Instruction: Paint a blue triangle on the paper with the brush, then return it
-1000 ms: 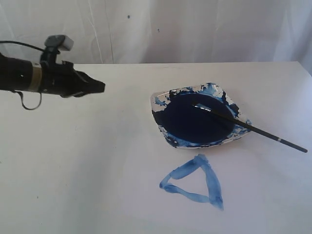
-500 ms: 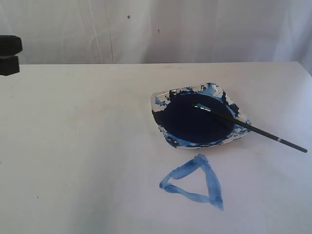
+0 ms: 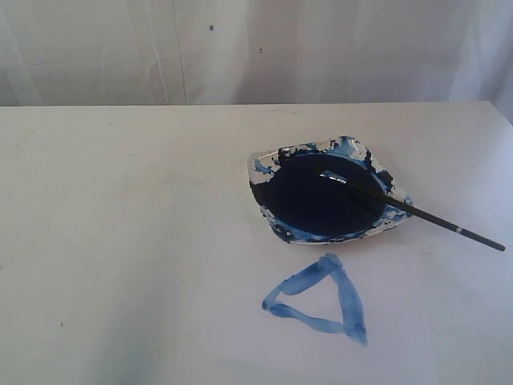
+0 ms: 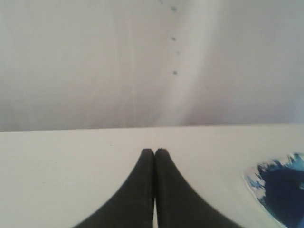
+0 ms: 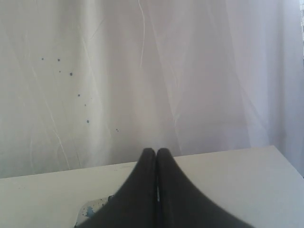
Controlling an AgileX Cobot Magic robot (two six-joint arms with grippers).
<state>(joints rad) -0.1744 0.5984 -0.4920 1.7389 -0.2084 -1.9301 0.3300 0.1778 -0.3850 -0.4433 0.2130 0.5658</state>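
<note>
The blue triangle (image 3: 321,301) is a hollow streaky outline on the white paper (image 3: 136,265), just in front of the dish (image 3: 264,164). The black brush (image 3: 417,212) lies across the dish, bristles in the navy paint pool (image 3: 309,200), handle sticking out over the rim to the right. Neither arm shows in the exterior view. My left gripper (image 4: 154,151) is shut with nothing in it, and a corner of the dish (image 4: 251,178) shows beside it. My right gripper (image 5: 156,150) is shut and empty, above a dish corner (image 5: 88,211).
A wrinkled white curtain (image 3: 256,48) with a few dark paint specks hangs behind the table. The table's back edge (image 3: 240,104) runs along it. The table's right corner (image 5: 275,149) shows in the right wrist view.
The left arm has pulled back to the left and left the exterior view. The brush, dish and triangle have not moved.
</note>
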